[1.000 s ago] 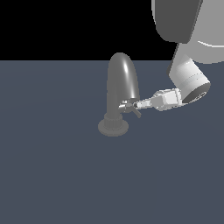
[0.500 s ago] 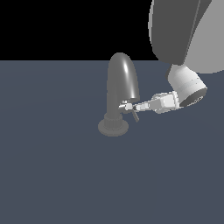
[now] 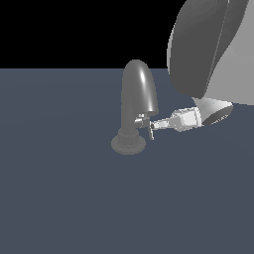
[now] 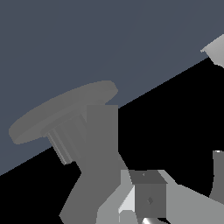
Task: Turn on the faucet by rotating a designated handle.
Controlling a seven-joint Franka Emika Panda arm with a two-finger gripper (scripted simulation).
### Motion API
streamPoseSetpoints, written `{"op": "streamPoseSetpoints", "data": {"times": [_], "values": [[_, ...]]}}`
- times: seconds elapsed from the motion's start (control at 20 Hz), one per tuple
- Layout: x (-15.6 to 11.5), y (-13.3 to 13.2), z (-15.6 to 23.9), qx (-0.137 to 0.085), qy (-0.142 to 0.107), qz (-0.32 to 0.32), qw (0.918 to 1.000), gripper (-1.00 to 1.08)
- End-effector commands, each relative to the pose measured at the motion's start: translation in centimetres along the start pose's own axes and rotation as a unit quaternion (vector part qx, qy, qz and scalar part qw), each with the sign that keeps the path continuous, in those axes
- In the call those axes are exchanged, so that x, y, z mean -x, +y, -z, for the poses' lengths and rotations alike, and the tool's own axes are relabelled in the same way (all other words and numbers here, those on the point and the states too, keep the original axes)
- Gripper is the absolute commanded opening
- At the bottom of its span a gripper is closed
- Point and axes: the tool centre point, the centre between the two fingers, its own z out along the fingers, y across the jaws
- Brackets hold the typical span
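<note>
The faucet (image 3: 137, 94) is a dark grey glossy arch standing on a round ribbed base (image 3: 128, 144) in the middle of the exterior view. Its handle (image 3: 145, 122) is a tiny dark grey lever hanging almost straight down under the arch. My gripper (image 3: 155, 124) reaches in almost level from the exterior view's right, its slim tips right against the handle. The fingers overlap from this angle, so their gap is hidden. The wrist view shows the base disc (image 4: 61, 111), the stem (image 4: 101, 148) and a grey block (image 4: 150, 197) close in front of the camera.
A flat dark blue-grey floor (image 3: 64, 188) spreads around the faucet. My own bulky upper arm (image 3: 213, 49) fills the exterior view's upper right, above the wrist (image 3: 184, 119).
My wrist has dropped a little and the fingers now lie more level at the handle. The upper arm has swung closer and looks larger. The faucet body has not moved.
</note>
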Motion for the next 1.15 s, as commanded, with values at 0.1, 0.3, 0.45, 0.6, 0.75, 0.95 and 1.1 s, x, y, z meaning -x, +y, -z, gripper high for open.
{"op": "streamPoseSetpoints", "data": {"times": [0.1,0.3,0.45,0.6,0.75,0.95,1.1], "values": [[-2.6,-1.7,-0.6,-0.006,-0.005,-0.015,0.9999,-1.00],[-3.1,-2.1,-0.6,-0.006,-0.006,-0.018,0.9998,-1.00],[-3.4,-2.4,-0.6,-0.006,-0.006,-0.019,0.9998,-1.00],[-3.7,-2.6,-0.6,-0.006,-0.007,-0.020,0.9997,-1.00],[-3.9,-2.8,-0.6,-0.006,-0.007,-0.022,0.9997,-1.00],[-4.2,-3.1,-0.6,-0.007,-0.008,-0.023,0.9997,-1.00],[-4.3,-3.1,-0.6,-0.007,-0.008,-0.023,0.9997,-1.00]]}}
